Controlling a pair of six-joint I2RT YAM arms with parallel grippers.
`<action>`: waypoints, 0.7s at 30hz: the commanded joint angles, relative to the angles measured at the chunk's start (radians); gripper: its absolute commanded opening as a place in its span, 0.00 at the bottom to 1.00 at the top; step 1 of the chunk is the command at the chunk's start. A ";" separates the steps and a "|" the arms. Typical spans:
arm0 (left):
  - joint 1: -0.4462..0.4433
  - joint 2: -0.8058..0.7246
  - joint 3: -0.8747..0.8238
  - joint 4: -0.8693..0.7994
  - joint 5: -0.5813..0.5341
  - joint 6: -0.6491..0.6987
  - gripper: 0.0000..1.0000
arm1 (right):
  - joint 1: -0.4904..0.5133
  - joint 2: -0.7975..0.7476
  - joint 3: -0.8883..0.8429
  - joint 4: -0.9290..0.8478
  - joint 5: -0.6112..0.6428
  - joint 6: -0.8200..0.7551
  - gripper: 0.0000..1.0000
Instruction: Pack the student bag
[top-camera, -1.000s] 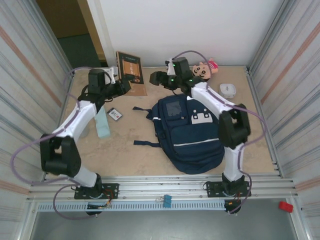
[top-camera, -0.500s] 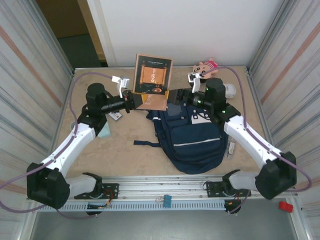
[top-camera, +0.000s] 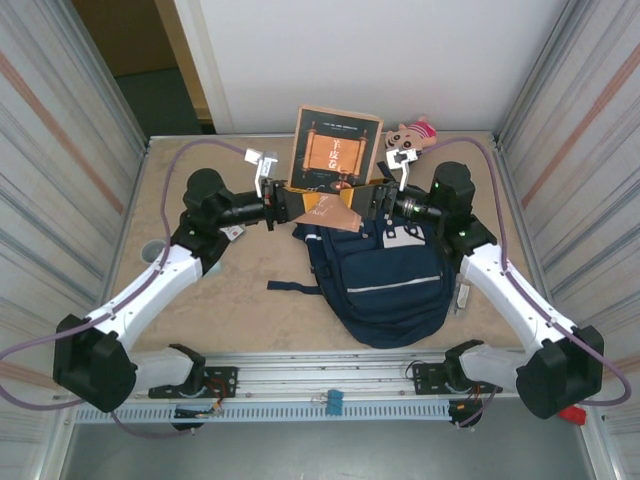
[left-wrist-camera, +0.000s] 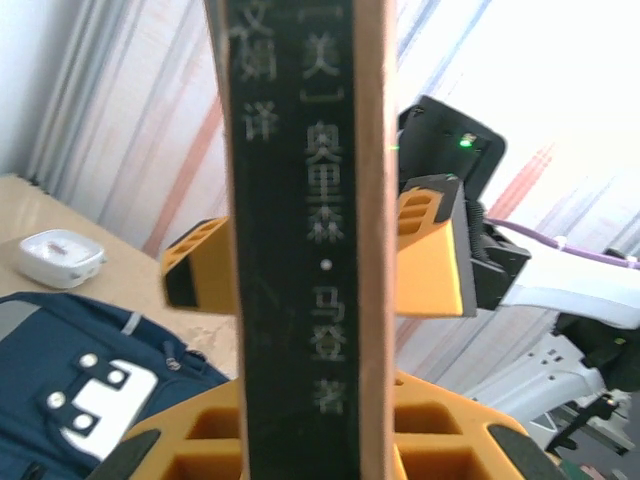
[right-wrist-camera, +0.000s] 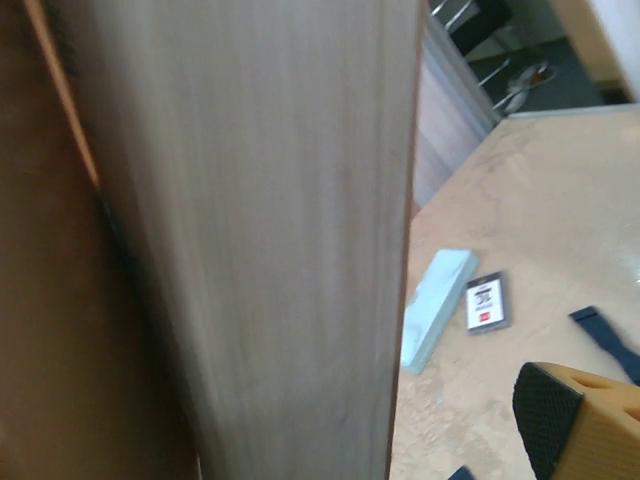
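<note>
A brown book (top-camera: 336, 150) stands upright above the top end of the navy student bag (top-camera: 385, 280), which lies flat on the table. My left gripper (top-camera: 284, 204) is shut on the book's lower left edge; in the left wrist view its orange jaws (left-wrist-camera: 300, 425) clamp the dark spine (left-wrist-camera: 300, 200). My right gripper (top-camera: 373, 200) is open at the book's right edge. Its orange fingers (left-wrist-camera: 430, 255) stand on either side of the book, apart from it. In the right wrist view the page edge (right-wrist-camera: 260, 200) fills most of the frame, and one black-padded fingertip (right-wrist-camera: 560, 410) shows at the lower right.
A plush toy (top-camera: 412, 134) lies at the back right. A light blue case (right-wrist-camera: 436, 305) and a small card (right-wrist-camera: 487, 303) lie on the table left of the bag. A white box (left-wrist-camera: 58, 258) sits near the right curtain. Striped curtains close in both sides.
The book rose from the back left and moved right over the bag's top. The right arm swung in to the book's right edge and its jaws opened wider.
</note>
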 joint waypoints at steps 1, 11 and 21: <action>-0.016 0.005 0.051 0.151 0.027 -0.038 0.00 | 0.002 0.001 0.037 0.073 -0.130 0.035 0.99; -0.019 0.017 0.047 0.002 -0.065 0.083 0.01 | -0.004 -0.081 0.024 0.139 -0.107 -0.011 0.62; -0.015 -0.021 0.058 -0.217 -0.078 0.292 0.50 | -0.061 -0.013 0.074 0.075 -0.166 -0.113 0.00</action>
